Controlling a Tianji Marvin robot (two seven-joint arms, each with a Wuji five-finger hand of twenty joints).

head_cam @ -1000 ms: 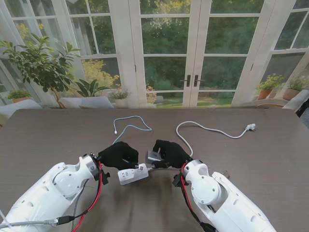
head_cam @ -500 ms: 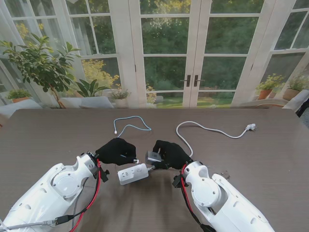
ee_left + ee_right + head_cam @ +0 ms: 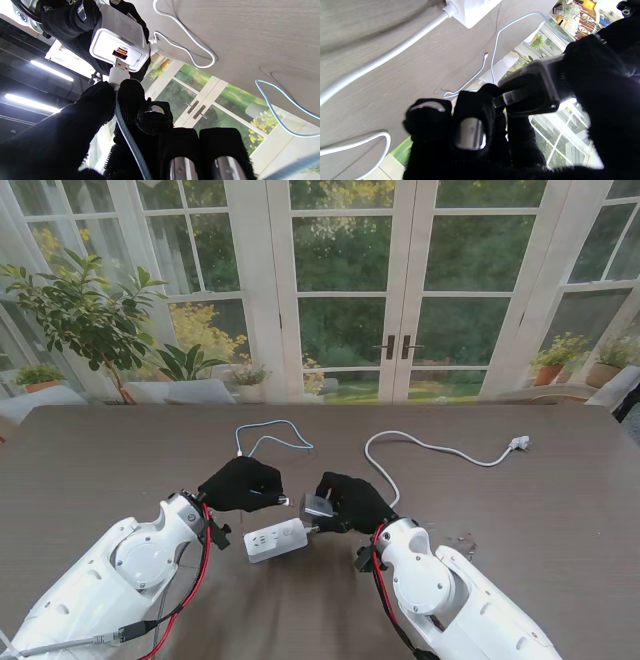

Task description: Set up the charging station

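- The left hand (image 3: 243,483) pinches a white USB plug (image 3: 119,72) on a pale blue cable (image 3: 272,441), its tip just short of the charger's orange port.
- The right hand (image 3: 350,498) grips that grey-white charging brick (image 3: 319,507) above the dark wooden table (image 3: 560,500).
- A white power strip (image 3: 276,540) lies on the table between both hands, nearer to me, its white cord (image 3: 440,448) running toward the far right.
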